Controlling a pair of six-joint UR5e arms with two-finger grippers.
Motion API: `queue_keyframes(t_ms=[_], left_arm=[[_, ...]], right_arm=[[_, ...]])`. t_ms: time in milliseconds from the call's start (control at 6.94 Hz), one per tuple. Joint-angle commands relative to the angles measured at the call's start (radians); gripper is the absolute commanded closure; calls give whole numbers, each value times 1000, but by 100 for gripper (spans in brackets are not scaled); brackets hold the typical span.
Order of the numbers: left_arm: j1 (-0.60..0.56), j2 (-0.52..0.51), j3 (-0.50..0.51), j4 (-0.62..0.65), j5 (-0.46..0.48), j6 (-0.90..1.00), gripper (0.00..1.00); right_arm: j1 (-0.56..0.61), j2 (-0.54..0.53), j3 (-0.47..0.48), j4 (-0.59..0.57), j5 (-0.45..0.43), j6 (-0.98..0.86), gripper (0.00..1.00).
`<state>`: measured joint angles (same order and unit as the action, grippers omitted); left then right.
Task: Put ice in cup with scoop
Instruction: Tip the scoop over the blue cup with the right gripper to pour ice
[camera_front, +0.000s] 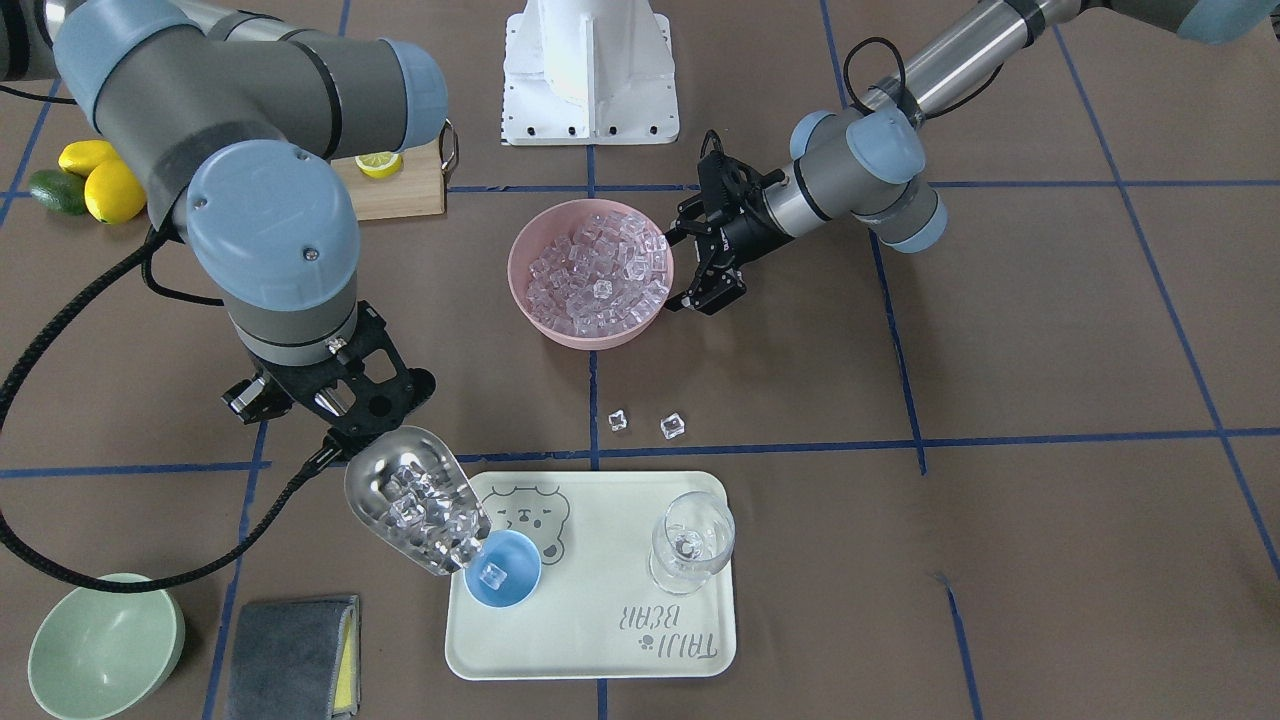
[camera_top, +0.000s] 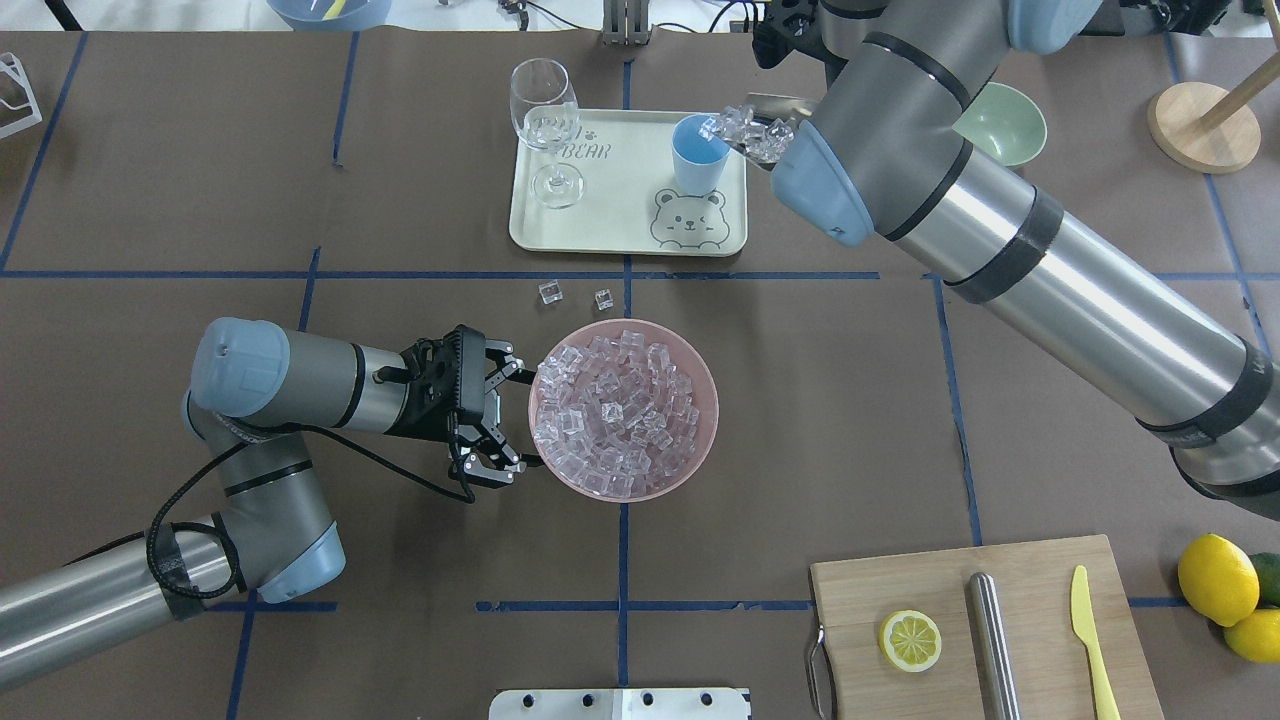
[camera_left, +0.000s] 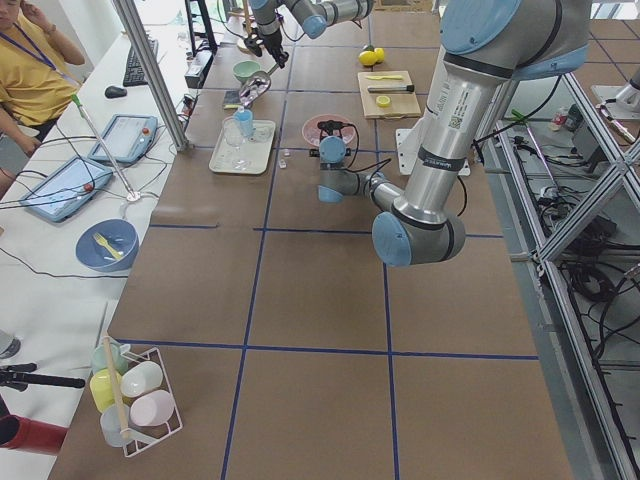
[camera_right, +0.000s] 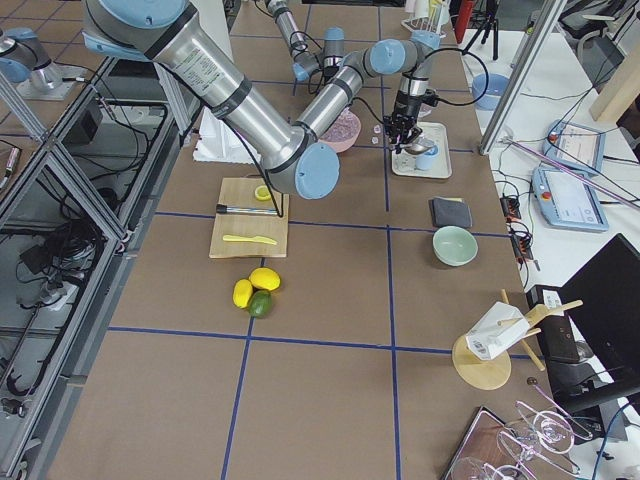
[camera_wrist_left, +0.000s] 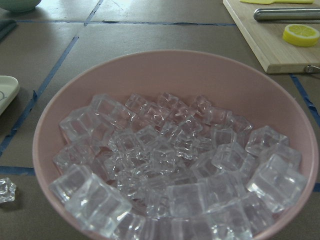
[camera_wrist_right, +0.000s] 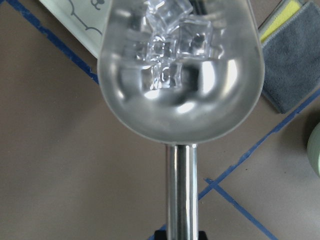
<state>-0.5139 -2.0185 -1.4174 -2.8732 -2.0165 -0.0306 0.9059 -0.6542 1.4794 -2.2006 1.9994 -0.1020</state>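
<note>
**Item 1.** Small clear glassy ice cubes (camera_front: 425, 515). I logged a cluster of them in the forward end of the shiny stainless-steel scoop (camera_front: 385, 470), a deep rounded trough on a thin straight rod handle. The scoop was tilted mouth-down, with its lip at the rim of the small round light-blue plastic cup (camera_front: 525, 582). One cube lay inside the cup.

**Item 2.** Right gripper (camera_front: 338, 412). Its fingers were closed on the scoop's rod handle.

**Item 3.** Cream rectangular tray with a bear drawing (camera_front: 600, 650). It carried the cup near the middle of one short side. A clear stemmed wine glass (camera_front: 692, 540) stood upright on it, apart from the cup.

**Item 4.** Two loose cubes (camera_front: 673, 427). They lay on the brown table (camera_front: 1000, 350), between the tray and a round pink bowl (camera_front: 590, 342) heaped with more ice.

**Item 5.** Left gripper (camera_top: 515, 415). Its fingers were spread wide and held nothing, just beside the pink bowl's rim. I could not tell whether they touched it.

**Item 6.** Outlying things.
- A pale green bowl (camera_front: 105, 645) and a folded grey cloth with a yellow edge (camera_front: 295, 655) lay near the tray.
- Farther off, a wooden cutting board (camera_top: 1030, 600) held a lemon half (camera_top: 910, 641), a steel cylinder (camera_top: 993, 640) and a yellow knife (camera_top: 1090, 640).
- Two whole lemons (camera_top: 1217, 579) and a dark green fruit (camera_front: 55, 190) lay beside the board.
</note>
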Motion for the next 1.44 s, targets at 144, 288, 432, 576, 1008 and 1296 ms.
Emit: queue_keyframes(t_ms=[144, 288, 432, 576, 1008, 1296], left_arm=[[0, 0, 0, 0, -1, 0, 0], [0, 0, 0, 0, 1, 0, 0], [0, 0, 0, 0, 1, 0, 0], [0, 0, 0, 0, 1, 0, 0], [0, 0, 0, 0, 1, 1, 0], [0, 3, 0, 0, -1, 3, 0]], right_arm=[[7, 54, -53, -56, -2, -44, 100], [5, 54, -54, -59, -2, -57, 100], [7, 56, -54, -67, -4, -61, 100], [7, 56, -53, -77, -4, -79, 100], [16, 57, -45, -77, 2, -80, 100], [36, 57, -39, -79, 39, -79, 100]])
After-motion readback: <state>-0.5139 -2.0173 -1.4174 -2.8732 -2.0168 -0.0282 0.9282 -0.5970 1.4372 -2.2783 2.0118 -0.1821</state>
